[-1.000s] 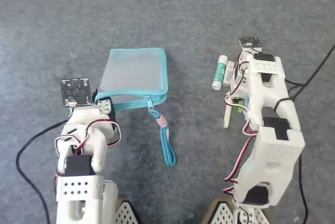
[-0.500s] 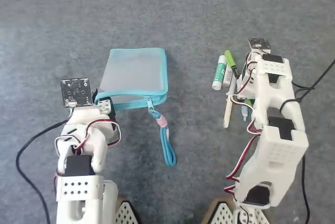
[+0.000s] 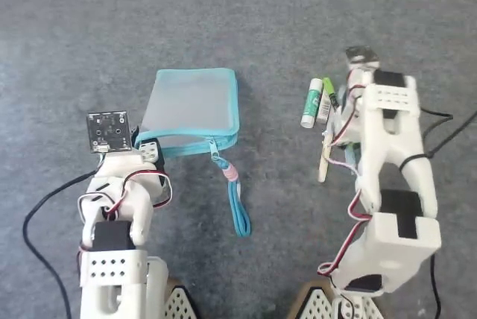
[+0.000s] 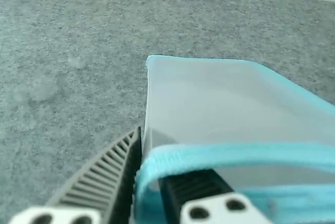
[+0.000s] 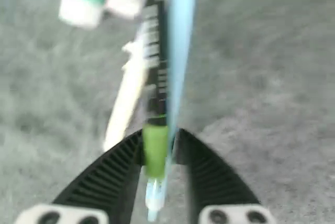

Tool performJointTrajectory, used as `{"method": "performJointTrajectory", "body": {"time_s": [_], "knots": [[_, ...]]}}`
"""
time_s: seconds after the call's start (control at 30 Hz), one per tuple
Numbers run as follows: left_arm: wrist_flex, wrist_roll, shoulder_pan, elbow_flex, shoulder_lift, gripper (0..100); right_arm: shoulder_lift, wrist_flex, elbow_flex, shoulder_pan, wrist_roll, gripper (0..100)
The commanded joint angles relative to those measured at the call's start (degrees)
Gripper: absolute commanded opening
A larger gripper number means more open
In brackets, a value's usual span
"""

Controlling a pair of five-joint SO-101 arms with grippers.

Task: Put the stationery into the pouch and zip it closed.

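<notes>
- Teal-trimmed mesh pouch point(image 3: 190, 106) lay flat on the grey felt table point(image 3: 74, 51), well apart from the stationery. Nothing showed through its translucent side, so by my reading no item had gone in yet.
- The left gripper point(image 4: 152, 161) was pinched narrowly on the pouch's teal edge at the corner nearest its arm, holding the pouch in place.
- The zip pull point(image 3: 216, 155) sat at the far end of that edge, beside the wrist strap point(image 3: 238, 200). The mouth looked unzipped, though I could not tell how wide it gaped.
- The right gripper point(image 5: 158, 135) stood over the stationery cluster, its jaws drawn close around the green pen point(image 5: 155, 153), with a light blue pen point(image 5: 180, 35) running alongside between them. Whether the blue one was truly gripped too was unclear.
- A glue stick point(image 3: 311, 103) and a cream-coloured stick point(image 3: 323, 161) lay on the table just beside that arm, untouched.
- Judged overall, the task was at its start: the first pick was in hand, every item remained to be carried across and dropped in, and the zipping was not yet begun.
</notes>
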Motion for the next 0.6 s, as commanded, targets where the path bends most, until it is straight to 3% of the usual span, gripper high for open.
{"method": "performJointTrajectory", "body": {"time_s": [0.0, 0.3, 0.57], "knots": [[-1.93, 0.88, 0.09, -0.57, -0.97, 1, -3.91, 0.48, 0.53, -2.07, 2.02, 21.2], [-1.93, 0.88, 0.09, -0.57, -0.88, 1, -3.56, 0.04, 0.62, -1.89, 1.58, 22.4], [-1.93, 0.88, 0.09, -0.57, -0.88, 1, -3.56, -8.84, 9.49, -1.89, -2.11, 22.4]]}}
